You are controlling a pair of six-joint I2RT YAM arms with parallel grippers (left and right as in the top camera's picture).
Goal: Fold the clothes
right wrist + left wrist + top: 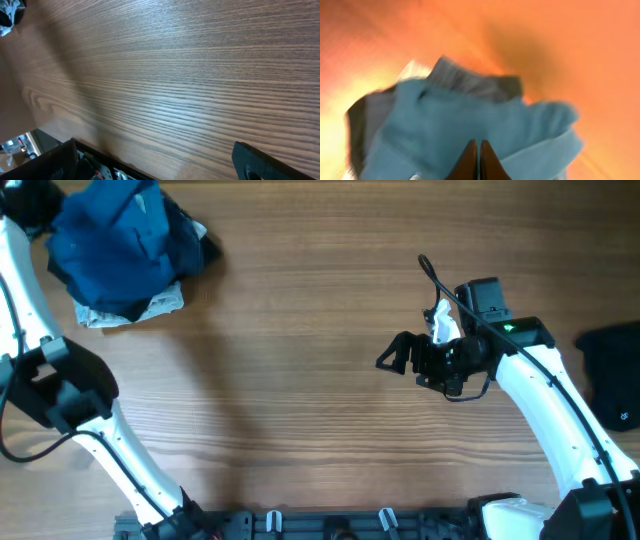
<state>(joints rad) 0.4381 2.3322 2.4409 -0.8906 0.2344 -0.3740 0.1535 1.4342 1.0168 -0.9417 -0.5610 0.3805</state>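
- Jaws of the left gripper (479,161) are pressed tight together, the two brown tips meeting in one thin line. The wrist view is blurred, so we cannot tell whether any cloth is caught between them.
- Right at those tips we see the blue shirt (470,125), rumpled and filling the lower half of the left wrist view. Some greyish cloth (460,80) shows past its far edge, too smeared for us to name.
- From overhead we find the heap at the far left corner of the table (300,440). The blue shirt (110,235) lies on top, a navy garment (190,238) sticks out at its right side, and a grey-white garment (150,308) peeks from under its near edge.
- The left arm (20,280) runs up the left edge of the overhead view to the heap's left end.
- Jaws of the right gripper (392,352) are spread wide with nothing between them. We see it right of the table's middle, pointing left and well apart from the heap.
- In the right wrist view only wood grain shows between its two dark fingers (260,162).
- A black garment (610,370) lies at the right edge of the table, partly cut off by the picture. It has a small white mark (625,417) near its lower corner. It is beside the right arm (560,410), and we see bare wood between the two.
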